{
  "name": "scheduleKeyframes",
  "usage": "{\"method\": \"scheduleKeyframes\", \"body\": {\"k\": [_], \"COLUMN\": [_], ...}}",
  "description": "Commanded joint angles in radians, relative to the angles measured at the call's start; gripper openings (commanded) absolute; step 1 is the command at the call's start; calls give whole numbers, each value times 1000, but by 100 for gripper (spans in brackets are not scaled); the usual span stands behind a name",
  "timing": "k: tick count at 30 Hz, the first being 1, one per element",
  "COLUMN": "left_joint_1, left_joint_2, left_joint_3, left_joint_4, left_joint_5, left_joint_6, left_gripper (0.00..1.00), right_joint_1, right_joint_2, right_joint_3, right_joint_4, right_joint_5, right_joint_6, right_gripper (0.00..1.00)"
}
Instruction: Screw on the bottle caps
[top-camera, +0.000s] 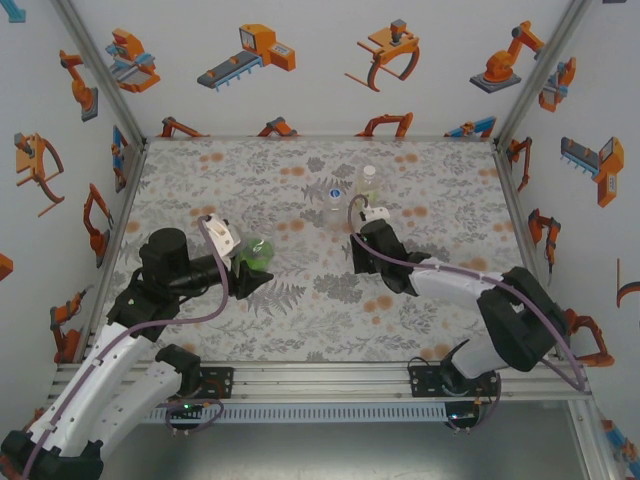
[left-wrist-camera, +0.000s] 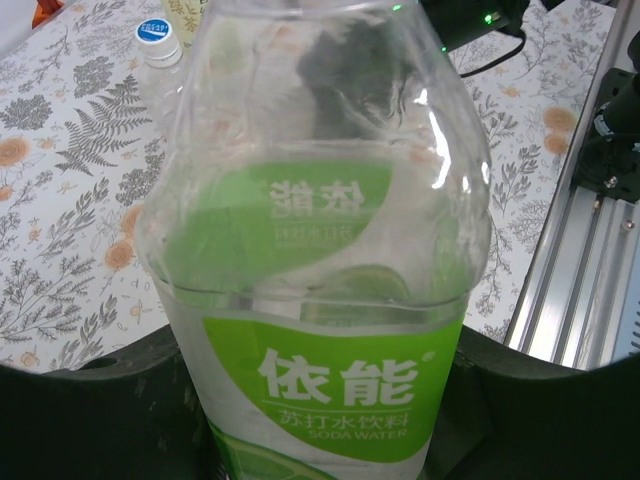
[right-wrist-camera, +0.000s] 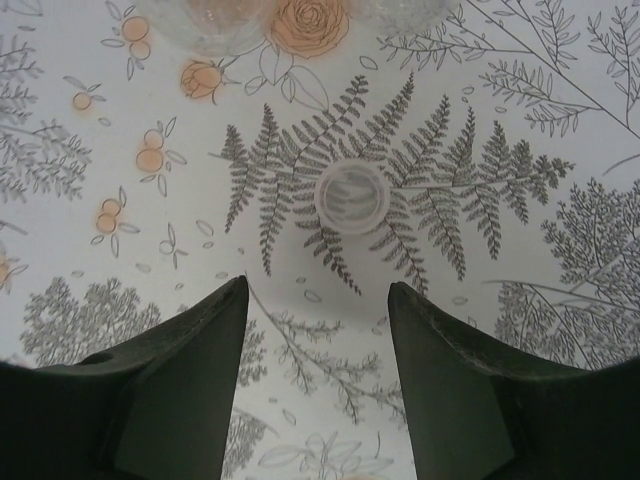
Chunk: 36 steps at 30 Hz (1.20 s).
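The left gripper (top-camera: 249, 268) is closed on a small clear plastic bottle with a green label and a green tint (left-wrist-camera: 320, 300). Its dark fingers (left-wrist-camera: 110, 410) press on both sides of the lower body. This green bottle is over the left half of the grey flower-printed table (top-camera: 440, 300), towards the middle. I cannot tell if it touches the surface.

The right gripper (right-wrist-camera: 318, 300) is at the middle of the table, pointing to the far side. Its jaws stand apart with a medium gap and nothing between them. A tiny round white plastic cap (right-wrist-camera: 352, 197) lies on a printed fern leaf just beyond the fingertips, apart from them and in line with the gap.

Farther away, two more bottles stand close together. One is a small colourless bottle (top-camera: 335, 193) with a white and blue cap (left-wrist-camera: 157, 33) on its neck. The other is a small pale yellow bottle (top-camera: 370, 180), just to the right of it.
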Motion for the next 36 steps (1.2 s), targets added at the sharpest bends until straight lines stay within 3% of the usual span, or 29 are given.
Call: {"method": "scheduleKeyframes", "body": {"k": [1,23,30,36], "left_joint_1": [4,3,4,3], "left_joint_2": [-5,-3,-16,-13], "left_joint_3": [9,7,0,5], "left_joint_4": [-8,-17,-13,-14], "left_joint_5": [-5,-22,-37,-28], "left_joint_6": [8,11,13,15], "left_gripper": [2,2,3,3], "right_joint_1": [-10,-53,-52,-9], "right_joint_2": [48,242,202,133], "right_joint_3": [-10,20,24,32], "right_joint_4": [132,184,128,18], "right_joint_5": [38,32,-6,-72], "right_joint_6": [-5,58,47,65], "right_gripper": [55,45,33,31]}}
